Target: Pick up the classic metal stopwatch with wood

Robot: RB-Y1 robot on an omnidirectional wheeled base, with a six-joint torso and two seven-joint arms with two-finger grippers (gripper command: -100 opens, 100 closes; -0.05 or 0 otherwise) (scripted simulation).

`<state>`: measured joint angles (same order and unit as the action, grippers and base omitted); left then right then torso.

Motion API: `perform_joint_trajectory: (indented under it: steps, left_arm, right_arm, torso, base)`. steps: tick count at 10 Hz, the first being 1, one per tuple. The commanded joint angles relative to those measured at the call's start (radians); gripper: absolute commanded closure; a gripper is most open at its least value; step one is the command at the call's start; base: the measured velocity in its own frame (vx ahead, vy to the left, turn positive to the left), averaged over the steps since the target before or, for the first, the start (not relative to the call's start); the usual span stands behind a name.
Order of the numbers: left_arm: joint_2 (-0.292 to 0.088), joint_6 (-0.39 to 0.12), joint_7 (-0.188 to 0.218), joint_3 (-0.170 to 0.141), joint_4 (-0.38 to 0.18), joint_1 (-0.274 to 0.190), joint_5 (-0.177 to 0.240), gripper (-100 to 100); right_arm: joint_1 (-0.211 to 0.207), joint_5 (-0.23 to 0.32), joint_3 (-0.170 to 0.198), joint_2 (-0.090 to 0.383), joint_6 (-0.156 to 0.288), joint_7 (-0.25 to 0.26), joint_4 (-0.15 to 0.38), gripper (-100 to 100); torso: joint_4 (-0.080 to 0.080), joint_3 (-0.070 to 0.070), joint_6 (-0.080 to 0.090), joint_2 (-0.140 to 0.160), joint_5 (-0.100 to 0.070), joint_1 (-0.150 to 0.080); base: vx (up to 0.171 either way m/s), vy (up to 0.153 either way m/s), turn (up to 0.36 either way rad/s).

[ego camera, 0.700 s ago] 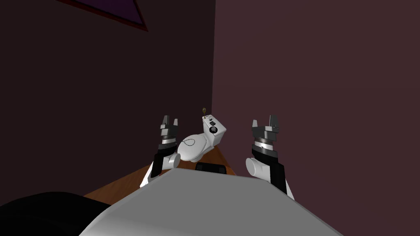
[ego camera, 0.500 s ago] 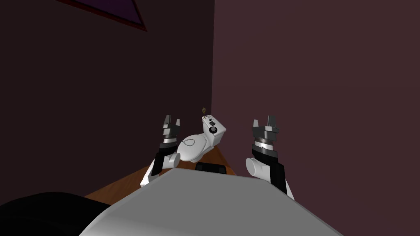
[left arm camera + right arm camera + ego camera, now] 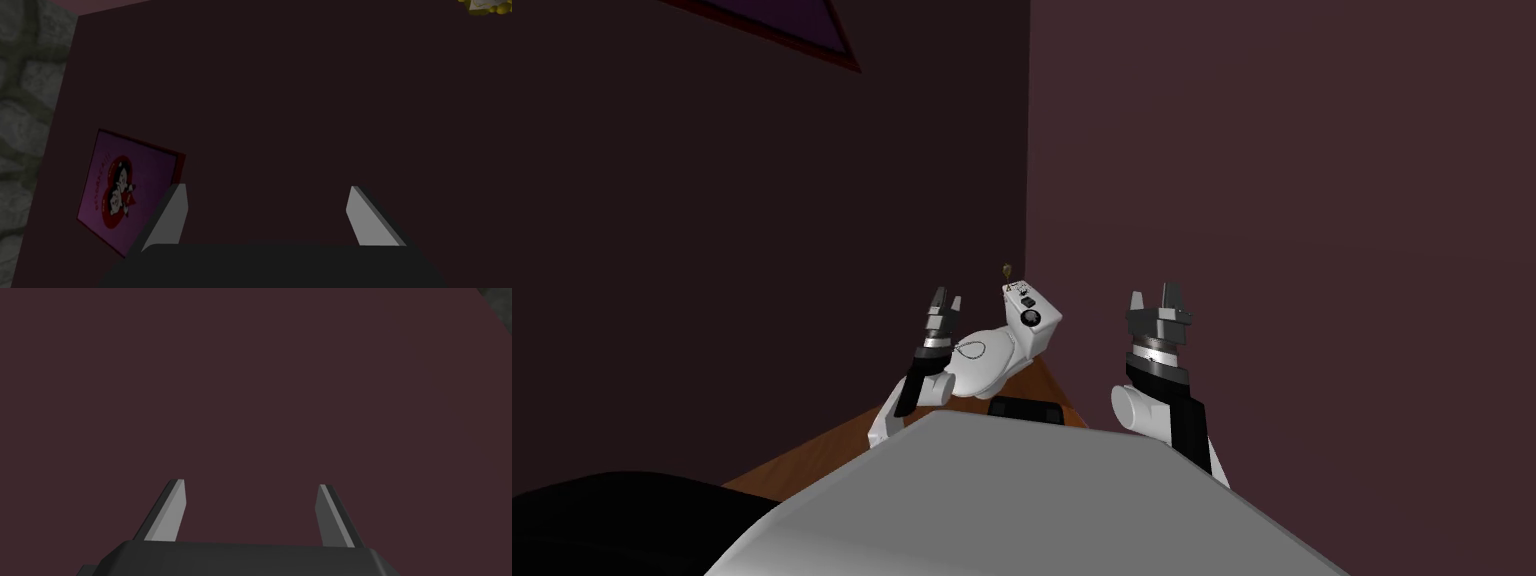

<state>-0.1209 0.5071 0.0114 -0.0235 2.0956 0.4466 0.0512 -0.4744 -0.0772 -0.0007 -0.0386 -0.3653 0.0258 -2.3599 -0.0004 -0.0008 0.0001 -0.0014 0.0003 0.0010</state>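
White toilet (image 3: 987, 372) in the corner of two dark walls, on a brown floor (image 3: 812, 455). Carries on the tank lid (image 3: 1050, 320) what looks to be the stopwatch (image 3: 1030, 317), small, round and dark, too small to confirm metal or wood; just behind it a smaller black item (image 3: 1028, 301) and a tiny gold one (image 3: 1009, 271). Left gripper (image 3: 946, 299) raised beside the bowl, short of the tank, fingers spread wide with nothing between. Right gripper (image 3: 1153, 297) held up well apart toward the side wall, likewise spread and empty. Step in hand: the approach, nothing grasped yet. Calls next for carrying the left gripper on over the tank lid, tipping it down, straddling the round case clear of its neighbours, then closing.
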Motion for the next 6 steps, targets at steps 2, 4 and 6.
perform_joint_trajectory:
  steps: [2,4,6]
  left_arm:
    - [-0.01,0.007,-0.002,0.022,-0.076,-0.026,-0.034,-100]
    - [-0.016,0.012,-0.002,0.035,-0.139,-0.05,-0.058,-100]
    - [-0.021,0.017,-0.003,0.048,-0.201,-0.073,-0.078,-100]
  right_arm:
    - [0.0,0.0,0.0,0.0,0.0,0.0,0.0,0]
    - [0.0,0.0,0.0,0.0,0.0,0.0,0.0,0]
    - [0.0,0.0,0.0,0.0,0.0,0.0,0.0,0]
  torso:
    - [0.0,0.0,0.0,0.0,0.0,0.0]
    - [0.0,0.0,0.0,0.0,0.0,0.0]
    - [0.0,0.0,0.0,0.0,0.0,-0.001]
  base:
    - [0.016,0.009,-0.069]
    - [0.016,0.01,-0.058]
    - [0.009,0.005,-0.072]
